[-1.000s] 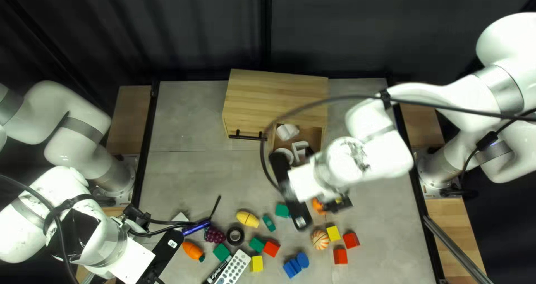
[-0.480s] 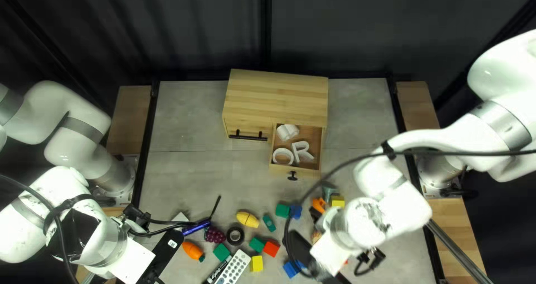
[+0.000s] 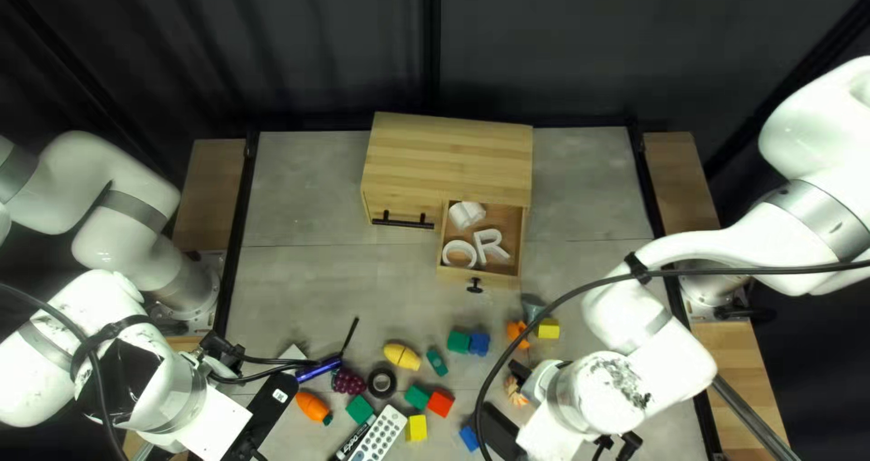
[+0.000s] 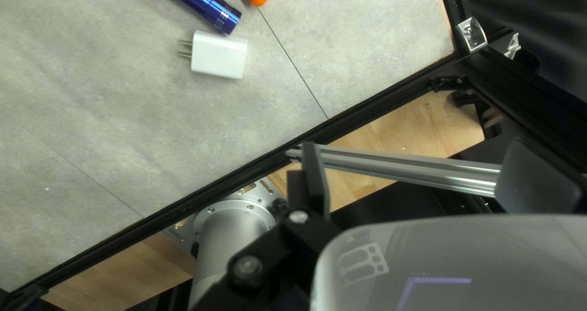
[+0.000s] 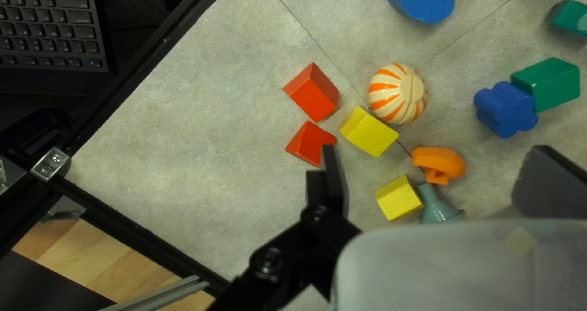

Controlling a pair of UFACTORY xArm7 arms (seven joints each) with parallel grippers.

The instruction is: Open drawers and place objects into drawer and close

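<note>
The drawer (image 3: 503, 280) stands open near the middle of the top left view, slightly toward four o'clock, with pieces already inside, so I judge the placing step to be in hand, or just done, with closing yet to come. Left to right: the left end effector (image 4: 414, 143), at eight o'clock from the drawer, is released, its fingers wide apart with nothing held. Within the drawer, a white letter O (image 3: 446, 254) lies at eight o'clock, a white piece (image 3: 467, 213) at eleven and a white letter R (image 3: 479, 246) at four. The right end effector (image 5: 435, 149), near six o'clock from the drawer, is also released and grips nothing. If more is wanted inside, it should go down on a loose piece such as the yellow block (image 5: 397, 198); if not, it should push the drawer front toward twelve o'clock until flush.

The cabinet (image 3: 449, 157) sits on the counter (image 3: 308, 189), its long axis running from just past nine o'clock to just past three. The drawer comes out of the right half of its front and points to six o'clock, knob (image 3: 474, 285) foremost. Its slide runs twelve to six; whether that is its long axis I cannot tell, since the cabinet may hide its back.
</note>
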